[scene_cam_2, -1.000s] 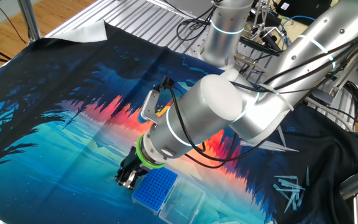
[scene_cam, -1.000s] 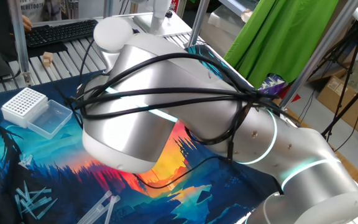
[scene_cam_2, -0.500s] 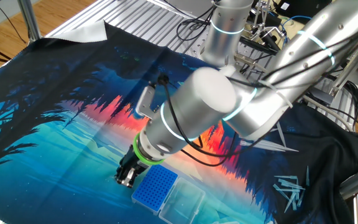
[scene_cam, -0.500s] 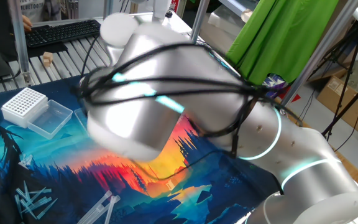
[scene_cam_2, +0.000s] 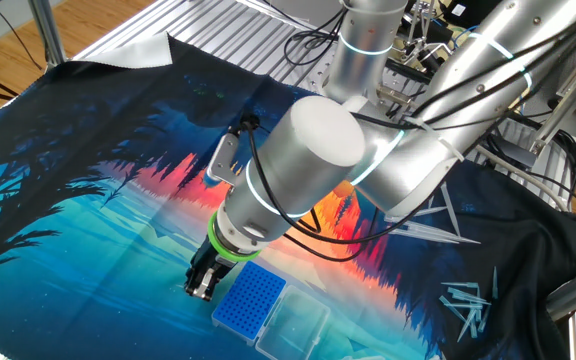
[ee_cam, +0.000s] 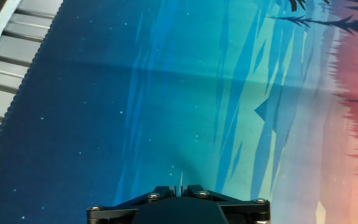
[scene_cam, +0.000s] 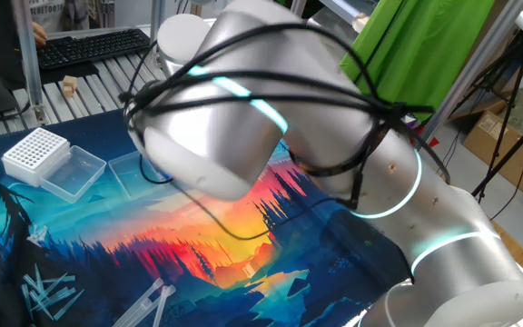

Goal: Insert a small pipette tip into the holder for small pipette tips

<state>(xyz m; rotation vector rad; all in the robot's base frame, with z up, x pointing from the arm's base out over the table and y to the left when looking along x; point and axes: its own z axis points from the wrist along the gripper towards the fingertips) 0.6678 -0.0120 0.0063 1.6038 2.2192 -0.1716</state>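
Observation:
In the other fixed view my gripper [scene_cam_2: 203, 286] hangs low over the mat, just left of the near-left corner of the holder for small pipette tips [scene_cam_2: 249, 303], a blue gridded rack with a clear lid [scene_cam_2: 293, 326] lying open beside it. In the hand view the gripper [ee_cam: 180, 188] is shut on the small pipette tip [ee_cam: 181, 178], a thin whitish sliver that pokes out between the two black fingers and points at the blue mat. The holder is outside the hand view. In one fixed view the arm [scene_cam: 243, 118] hides both gripper and holder.
A bigger white gridded rack [scene_cam: 34, 151] with a clear lid [scene_cam: 73, 173] stands at the mat's far left. Loose tips lie in a heap [scene_cam: 48, 295], and more lie on the dark cloth [scene_cam_2: 468, 300]. The mat's edge meets metal slats [ee_cam: 5, 68].
The arm's big elbow links have swung up and over. The gripper has stayed almost where it was beside the blue holder, still shut.

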